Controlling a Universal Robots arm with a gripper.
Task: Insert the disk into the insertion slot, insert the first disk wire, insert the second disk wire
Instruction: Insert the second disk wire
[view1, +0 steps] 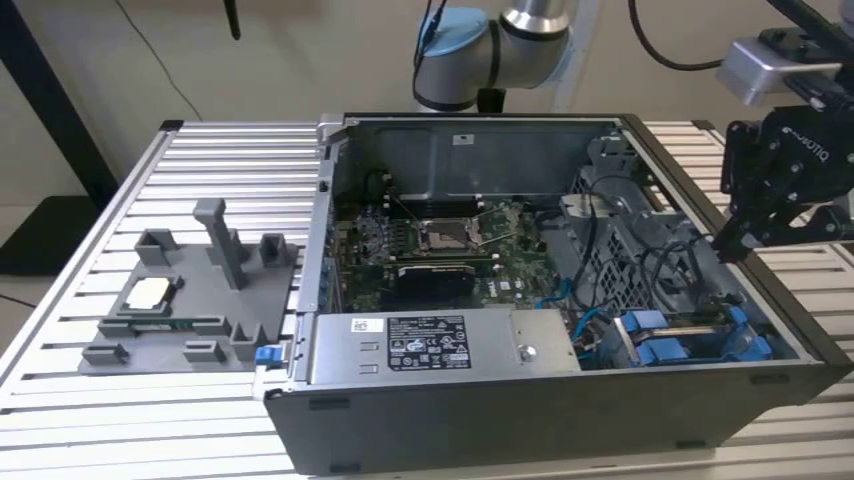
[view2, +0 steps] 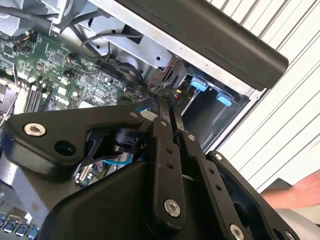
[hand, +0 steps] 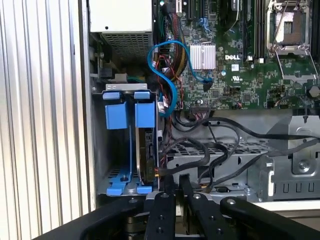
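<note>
Disk: the disk (hand: 145, 150) stands on edge inside the insertion slot (hand: 120, 185), with its blue carrier tab level with the tab beside it; I'd call that step done
Wires: a blue cable (hand: 167, 75) loops from the motherboard (hand: 240, 65) to the tab end of the disk, and dark wires crowd its other end. I cannot tell whether either is plugged in, so I'd count both wire steps as open
Gripper: the gripper (hand: 175, 184) hangs at the case rim, just beside the disk's end. Its fingers are drawn together to a thin slit, and I cannot tell if anything thin is pinched there
Exterior view: takes in the whole open case (view1: 534, 410) on the slatted table (view1: 80, 420), the power-supply box (view1: 427, 345), and a grey fixture tray (view1: 187, 300) at the exterior view's left, well apart from the arm
First wrist view: looks down into the bay, so disk and rails can be told apart
Second wrist view: catches a person's hand (view2: 295, 192) outside the case
</note>
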